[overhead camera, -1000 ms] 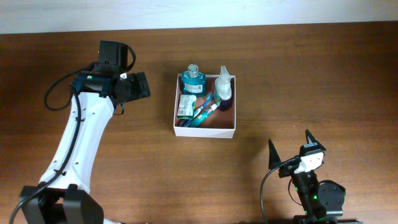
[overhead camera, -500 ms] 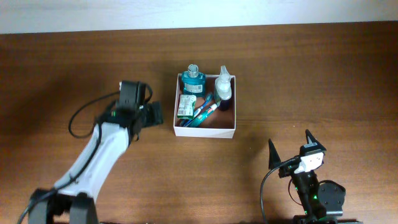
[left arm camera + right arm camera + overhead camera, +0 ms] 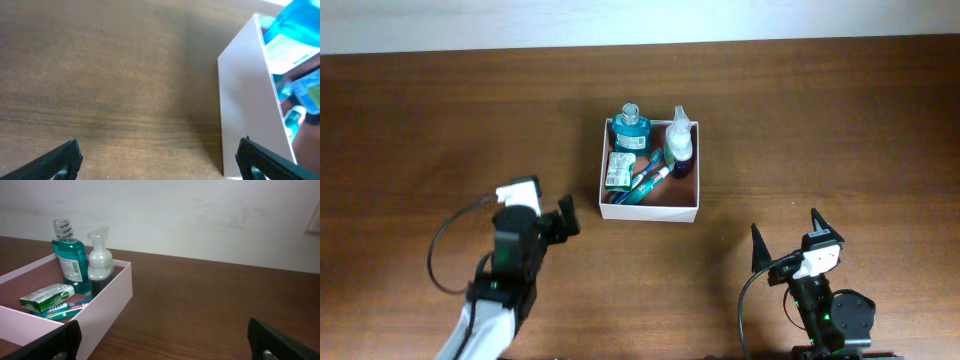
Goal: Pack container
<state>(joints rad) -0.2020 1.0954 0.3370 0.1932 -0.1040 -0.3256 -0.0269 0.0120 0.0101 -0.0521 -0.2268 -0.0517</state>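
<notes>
The container (image 3: 650, 211) is a square shallow box with white walls and a reddish-brown inside, at the table's middle. It holds a teal mouthwash bottle (image 3: 631, 127), a white pump bottle (image 3: 681, 140), a green-and-white packet (image 3: 619, 170) and toothbrushes (image 3: 648, 180). My left gripper (image 3: 565, 218) is open and empty, low at the left, short of the box's left wall (image 3: 245, 100). My right gripper (image 3: 785, 240) is open and empty at the front right, facing the container (image 3: 107, 307) from a distance.
The wooden table (image 3: 820, 120) runs to a pale wall at the back (image 3: 200, 215). The left arm's cable (image 3: 445, 240) loops beside its body.
The left arm has pulled back from beside the box's upper left toward the table's front left, and its gripper now sits lower and slightly nearer to the box. The right arm has not moved.
</notes>
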